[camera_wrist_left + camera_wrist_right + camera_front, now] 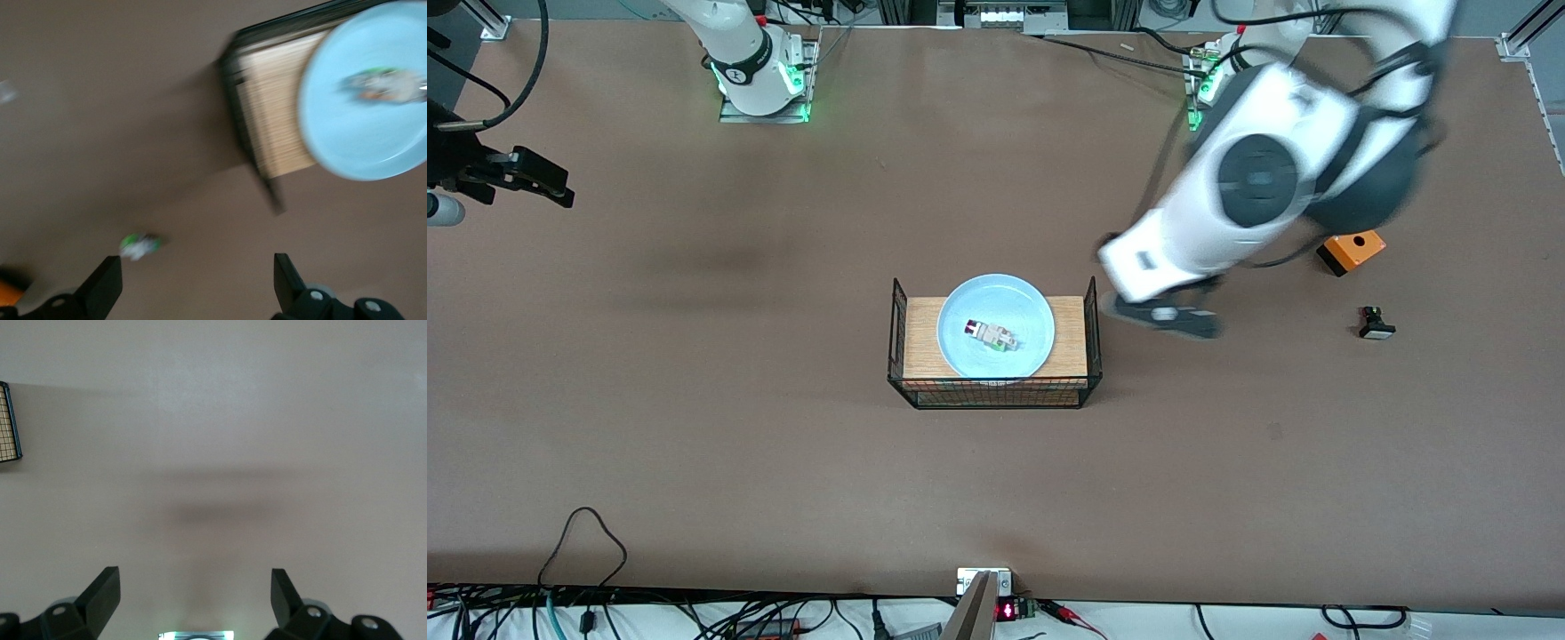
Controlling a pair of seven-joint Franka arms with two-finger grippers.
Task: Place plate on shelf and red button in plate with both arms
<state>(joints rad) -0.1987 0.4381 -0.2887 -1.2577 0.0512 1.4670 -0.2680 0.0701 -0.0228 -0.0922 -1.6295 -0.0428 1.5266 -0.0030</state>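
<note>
The pale blue plate (996,302) lies on the wooden tray (920,342) inside a black wire basket at the table's middle. The red button (990,335), white with a red cap, lies on the plate. Both show blurred in the left wrist view, the plate (360,133) with the button (383,85) on it. My left gripper (1169,318) is open and empty over bare table beside the basket, toward the left arm's end; its view shows it open (198,287). My right gripper (543,182) is open and empty (195,600), up over the right arm's end of the table.
A white button with a green cap (139,245) lies on the table near my left gripper. An orange box (1352,251) and a black button with a white top (1376,324) lie toward the left arm's end. The wire basket's corner (8,420) shows in the right wrist view.
</note>
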